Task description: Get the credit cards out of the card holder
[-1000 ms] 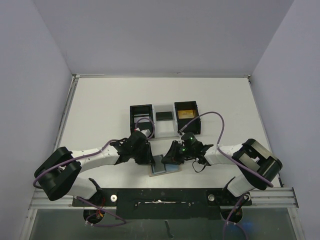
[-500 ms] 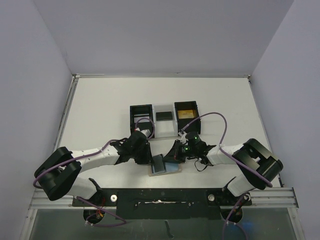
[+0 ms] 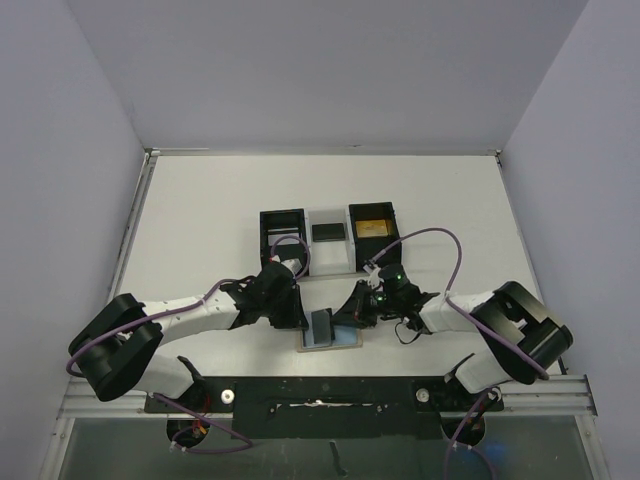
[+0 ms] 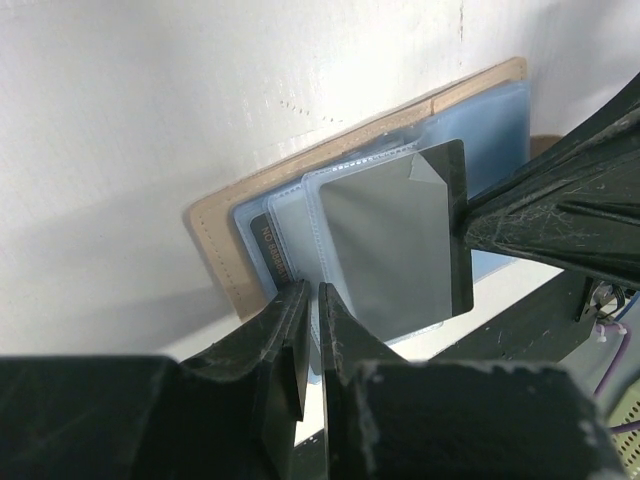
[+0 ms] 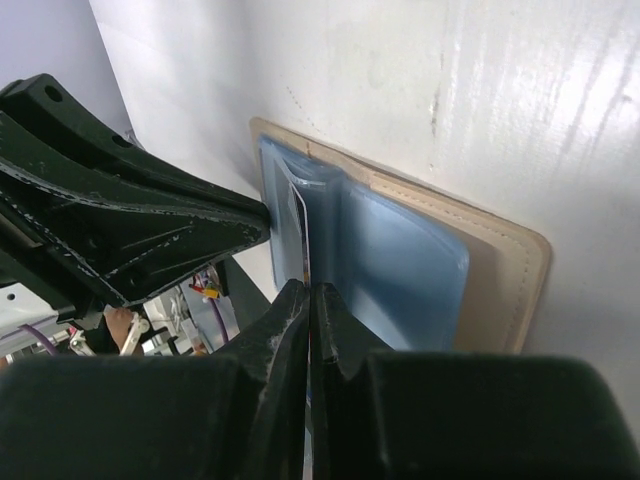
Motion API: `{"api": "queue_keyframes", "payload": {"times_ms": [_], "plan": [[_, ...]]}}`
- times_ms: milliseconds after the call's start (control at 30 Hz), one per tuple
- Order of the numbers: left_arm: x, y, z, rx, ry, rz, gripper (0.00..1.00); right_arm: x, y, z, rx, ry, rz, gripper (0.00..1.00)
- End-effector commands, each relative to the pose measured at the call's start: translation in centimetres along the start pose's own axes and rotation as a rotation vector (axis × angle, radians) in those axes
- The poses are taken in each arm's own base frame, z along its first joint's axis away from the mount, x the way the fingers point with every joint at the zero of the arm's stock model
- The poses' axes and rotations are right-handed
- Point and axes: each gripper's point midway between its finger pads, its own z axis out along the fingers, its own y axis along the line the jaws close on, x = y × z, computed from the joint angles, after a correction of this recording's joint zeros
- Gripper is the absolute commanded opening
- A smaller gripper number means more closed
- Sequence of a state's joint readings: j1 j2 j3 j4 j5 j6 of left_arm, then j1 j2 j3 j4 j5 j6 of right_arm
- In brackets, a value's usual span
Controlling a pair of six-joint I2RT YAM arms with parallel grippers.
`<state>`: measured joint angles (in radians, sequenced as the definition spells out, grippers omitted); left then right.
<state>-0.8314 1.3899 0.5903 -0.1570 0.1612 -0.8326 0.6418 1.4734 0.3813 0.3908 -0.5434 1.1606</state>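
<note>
Right gripper (image 5: 310, 290), fingers pressed together on the thin edge of a grey rectangular card (image 4: 395, 245), holds it tilted up off the open tan leather card holder (image 4: 215, 250) with blue-grey plastic sleeves, which lies flat by the white table's (image 3: 200, 220) near edge. Left gripper (image 4: 312, 295) pinches a clear sleeve's edge. I see bare tabletop on both sides — the black-and-white three-compartment tray (image 3: 282, 240) sits apart, farther back.
</note>
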Motion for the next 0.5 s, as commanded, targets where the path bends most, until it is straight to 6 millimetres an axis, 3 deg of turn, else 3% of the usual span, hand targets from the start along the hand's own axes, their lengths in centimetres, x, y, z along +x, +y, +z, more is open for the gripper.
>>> {"api": "queue_keyframes", "payload": {"times_ms": [0,467], "plan": [[0.0,0.5,0.1,-0.032,0.0,0.026,0.09,-0.2,1.1,-0.7,-0.049,-0.016,-0.02,0.0],[-0.6,-0.2,-0.1,-0.008,-0.022,0.031,0.09,-0.2,0.0,-1.9,0.002,-0.003,-0.047,0.0]]}}
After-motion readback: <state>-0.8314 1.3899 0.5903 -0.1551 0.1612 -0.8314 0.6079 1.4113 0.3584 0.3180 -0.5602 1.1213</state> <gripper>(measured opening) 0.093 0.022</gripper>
